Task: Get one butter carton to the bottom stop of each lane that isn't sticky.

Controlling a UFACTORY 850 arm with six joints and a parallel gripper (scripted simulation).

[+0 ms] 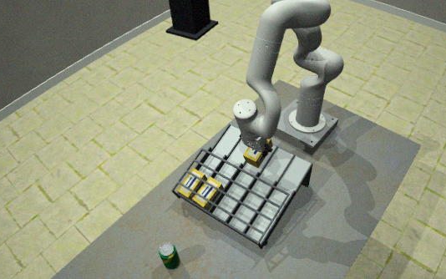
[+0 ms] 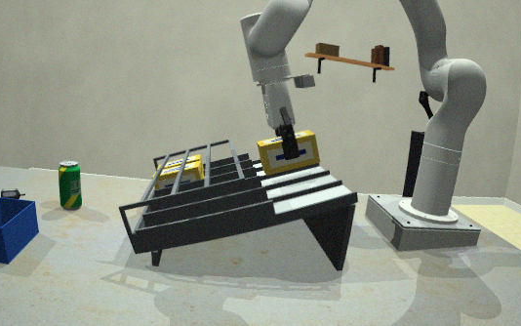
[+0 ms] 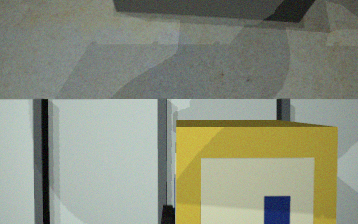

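Observation:
My gripper (image 1: 260, 151) (image 2: 289, 148) is shut on a yellow butter carton (image 1: 252, 158) (image 2: 267, 161) (image 3: 256, 142). It holds the carton a little above the upper end of the sloped shelf (image 1: 296, 169) (image 2: 245, 220), over about the middle lane. Only one dark fingertip shows in the wrist view, at the carton's left side. A second carton (image 1: 190, 184) lies at the bottom stop of the far-left lane in the top view. A third carton (image 1: 206, 193) lies at the bottom stop of the lane beside it. The other two lanes hold no carton.
Dark bars (image 1: 240, 167) (image 2: 208, 166) span the lower part of the lanes. Low dividers (image 3: 162, 150) separate the lanes. A green can (image 1: 169, 256) (image 2: 70, 187) stands beyond the shelf's low end, and a blue bin (image 2: 6, 234) shows at the left in the exterior view.

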